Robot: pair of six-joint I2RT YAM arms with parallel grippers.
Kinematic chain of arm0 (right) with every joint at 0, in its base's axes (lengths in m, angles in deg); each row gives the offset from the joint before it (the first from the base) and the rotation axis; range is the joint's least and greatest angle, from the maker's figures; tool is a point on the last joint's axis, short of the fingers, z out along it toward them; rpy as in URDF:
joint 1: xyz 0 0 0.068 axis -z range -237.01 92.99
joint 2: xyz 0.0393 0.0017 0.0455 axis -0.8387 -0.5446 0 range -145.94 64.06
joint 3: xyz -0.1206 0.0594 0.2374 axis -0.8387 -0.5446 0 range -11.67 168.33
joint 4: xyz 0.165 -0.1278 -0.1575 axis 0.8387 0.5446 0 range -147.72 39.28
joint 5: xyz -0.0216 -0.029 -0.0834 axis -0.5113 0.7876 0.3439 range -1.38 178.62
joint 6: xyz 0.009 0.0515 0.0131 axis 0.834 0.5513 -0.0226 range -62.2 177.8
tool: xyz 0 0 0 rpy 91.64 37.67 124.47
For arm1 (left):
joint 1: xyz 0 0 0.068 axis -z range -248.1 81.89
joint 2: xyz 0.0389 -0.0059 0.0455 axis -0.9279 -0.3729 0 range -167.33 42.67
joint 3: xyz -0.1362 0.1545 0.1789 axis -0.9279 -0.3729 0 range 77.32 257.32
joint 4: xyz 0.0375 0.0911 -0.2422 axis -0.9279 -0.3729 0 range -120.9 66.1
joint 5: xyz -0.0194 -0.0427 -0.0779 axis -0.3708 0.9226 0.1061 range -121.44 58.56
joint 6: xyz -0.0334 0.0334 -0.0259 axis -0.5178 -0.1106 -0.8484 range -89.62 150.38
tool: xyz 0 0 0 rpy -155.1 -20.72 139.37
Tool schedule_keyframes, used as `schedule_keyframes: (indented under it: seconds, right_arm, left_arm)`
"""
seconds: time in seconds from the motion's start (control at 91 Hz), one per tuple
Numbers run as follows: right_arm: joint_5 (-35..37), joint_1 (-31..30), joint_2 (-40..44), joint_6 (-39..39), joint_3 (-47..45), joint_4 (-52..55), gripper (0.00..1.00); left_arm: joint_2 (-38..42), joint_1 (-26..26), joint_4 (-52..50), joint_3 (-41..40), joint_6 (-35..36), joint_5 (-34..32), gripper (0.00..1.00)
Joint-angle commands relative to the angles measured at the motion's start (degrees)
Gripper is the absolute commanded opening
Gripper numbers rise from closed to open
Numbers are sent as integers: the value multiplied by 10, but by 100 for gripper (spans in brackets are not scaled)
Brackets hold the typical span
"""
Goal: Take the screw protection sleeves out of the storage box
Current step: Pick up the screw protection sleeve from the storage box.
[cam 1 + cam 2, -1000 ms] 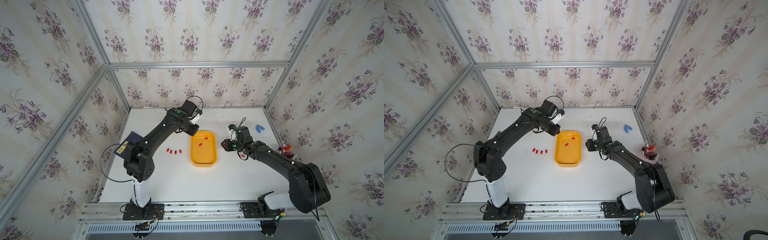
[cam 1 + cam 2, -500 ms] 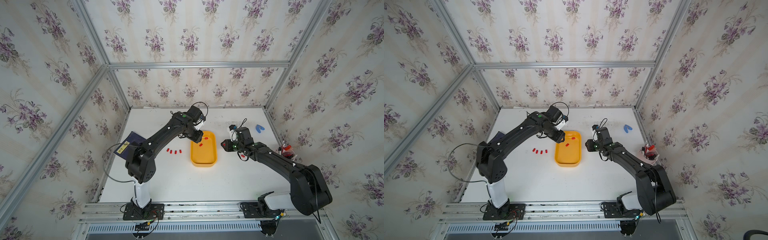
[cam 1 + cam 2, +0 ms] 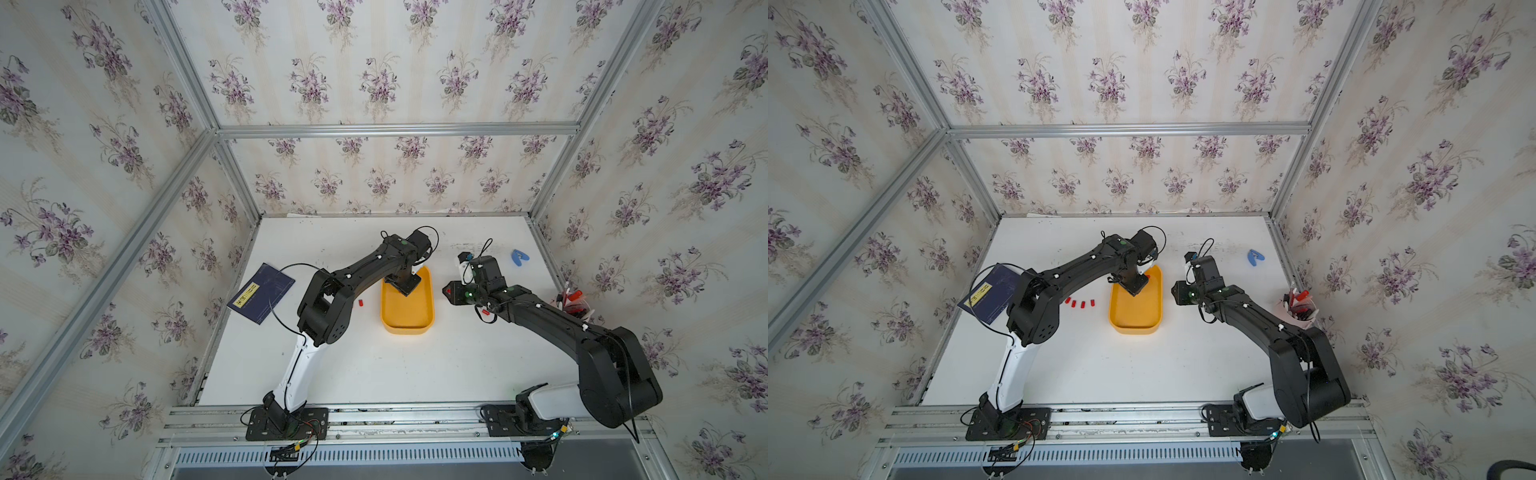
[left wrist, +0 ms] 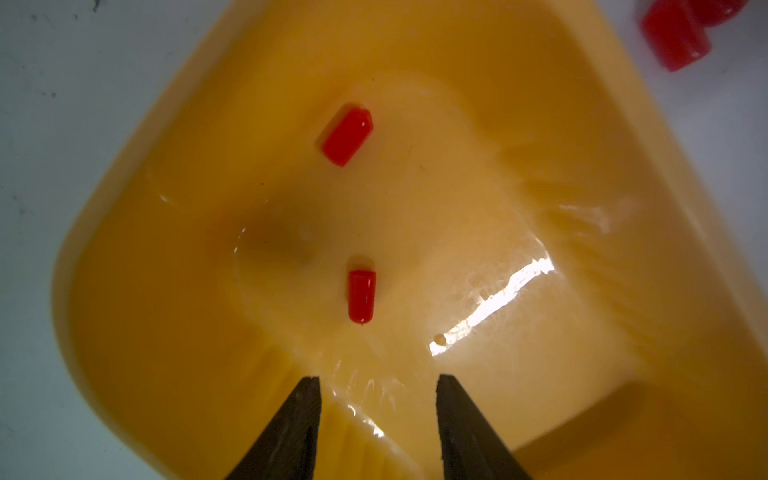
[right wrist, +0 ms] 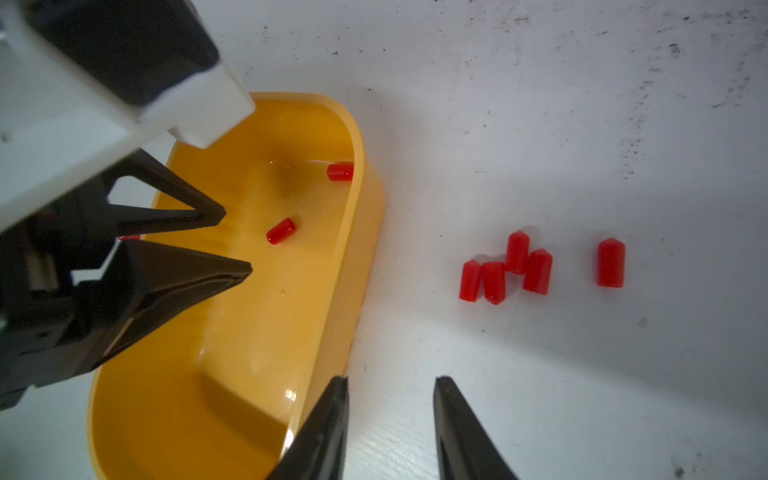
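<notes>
The yellow storage box [image 3: 407, 320] lies mid-table in both top views. Two red screw protection sleeves [image 4: 362, 296] [image 4: 347, 136] lie on its floor. My left gripper [image 4: 378, 380] hangs open and empty over the box's far end [image 3: 405, 286], the nearer sleeve just beyond its fingertips. My right gripper [image 5: 388, 380] is open and empty just outside the box's right wall [image 3: 451, 293]. Several sleeves [image 3: 1079, 303] lie in a row on the table left of the box. The right wrist view shows several more sleeves [image 5: 507, 270] on the table beside the box.
A navy booklet [image 3: 262, 293] lies at the table's left edge. A small blue object [image 3: 518, 257] sits at the far right. A clear bag of red-capped items [image 3: 573, 301] rests by the right wall. Metal-framed walls enclose the table.
My left gripper has swung right from beside the box's far left corner to over the box, and its jaws have opened. The right arm has not moved.
</notes>
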Motion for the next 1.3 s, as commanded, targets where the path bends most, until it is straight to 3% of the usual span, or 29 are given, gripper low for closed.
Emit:
schedule_keyframes:
  seconds: [0.0,0.539,0.945,1.286]
  right_arm:
    - [7,-1,-1,-7,-2,-3,39]
    - [16,-1,-10,-11,-7,-5,39]
    - [16,-1,-10,-11,-8,-6,39]
    - [17,-1,-11,-10,-6,-5,39]
  left_arm:
    - [-12,-2,0,11,6,-29,49]
    - [-74,-3,-20,44,8,-33,44]
    - [-104,-7,-35,70,18,-28,20]
    - [-67,-8,-23,59,19,-18,16]
